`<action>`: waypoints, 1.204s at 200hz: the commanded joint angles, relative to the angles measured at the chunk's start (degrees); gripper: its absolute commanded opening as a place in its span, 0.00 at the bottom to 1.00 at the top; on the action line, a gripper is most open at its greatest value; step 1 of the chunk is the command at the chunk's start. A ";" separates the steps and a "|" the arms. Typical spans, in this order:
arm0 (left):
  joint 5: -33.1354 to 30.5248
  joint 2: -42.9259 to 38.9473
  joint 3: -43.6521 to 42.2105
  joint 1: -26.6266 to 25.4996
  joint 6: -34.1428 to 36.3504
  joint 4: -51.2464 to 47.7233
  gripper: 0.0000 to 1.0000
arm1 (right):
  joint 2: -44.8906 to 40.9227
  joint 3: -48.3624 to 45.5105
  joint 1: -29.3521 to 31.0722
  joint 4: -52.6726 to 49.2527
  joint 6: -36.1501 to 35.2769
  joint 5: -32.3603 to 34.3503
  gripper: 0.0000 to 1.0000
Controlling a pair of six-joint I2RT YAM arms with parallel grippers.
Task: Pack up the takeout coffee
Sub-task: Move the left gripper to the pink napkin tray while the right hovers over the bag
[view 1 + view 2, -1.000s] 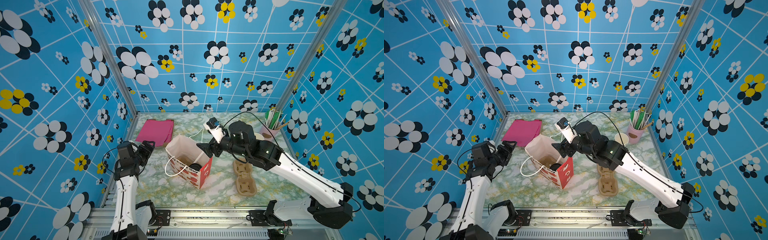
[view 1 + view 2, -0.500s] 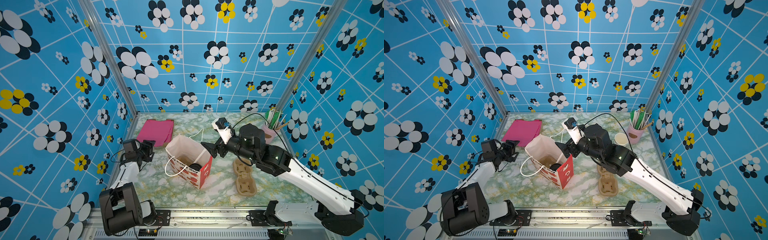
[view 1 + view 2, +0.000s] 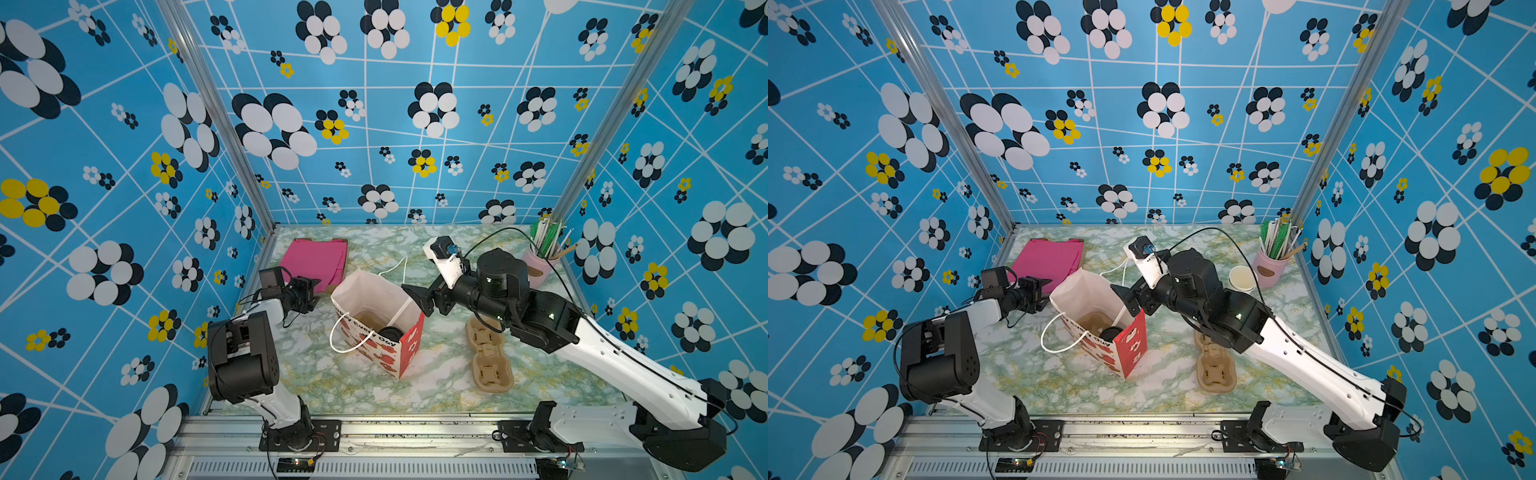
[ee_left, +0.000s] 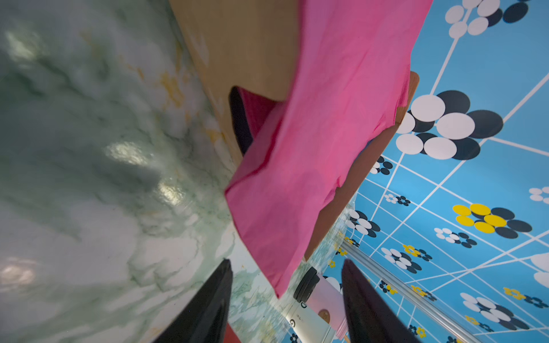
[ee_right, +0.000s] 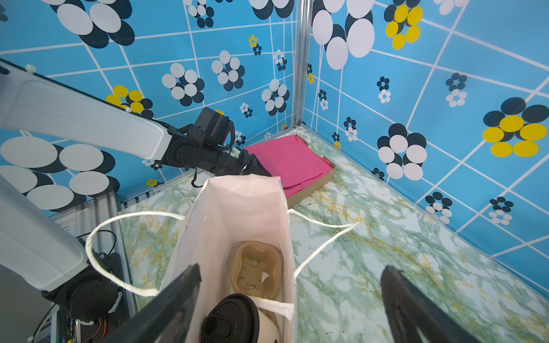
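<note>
The takeout coffee (image 5: 231,319) is seen inside the paper bag (image 3: 365,291) near the counter's (image 3: 436,374) middle, below the right gripper (image 5: 289,270), which is spread wide with nothing held. The left gripper (image 4: 285,264), partly spread and empty, is poised beside the pink napkins (image 3: 316,257) at the back left corner. Since a second ago, the right gripper has stayed over the bag's mouth and the left arm folded low.

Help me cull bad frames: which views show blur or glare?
Left wrist view: mostly sharp, pink sheets clear, bright glare patches on the marble table. Right wrist view: sharp, paper bag and takeout coffee crisp. Both top views: sharp, evenly lit.
</note>
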 commanded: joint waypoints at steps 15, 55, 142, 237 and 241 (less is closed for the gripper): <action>0.86 2.58 2.96 -0.91 -0.03 1.11 0.47 | -0.02 -0.67 0.24 0.58 0.38 0.74 0.97; 0.60 3.80 4.57 -1.19 0.76 0.84 0.28 | 0.81 -0.42 0.25 0.67 0.42 0.65 0.98; -5.11 -2.68 7.68 -1.26 10.28 -9.72 0.05 | 1.84 -0.13 0.24 0.69 -0.07 1.18 0.98; -22.03 -19.15 11.53 -1.27 28.09 -30.87 0.04 | 1.33 -0.51 0.24 1.33 -0.52 1.47 0.99; -22.40 -19.36 11.59 -1.27 28.44 -31.17 0.04 | 1.28 -0.59 0.22 1.32 -0.51 1.37 0.99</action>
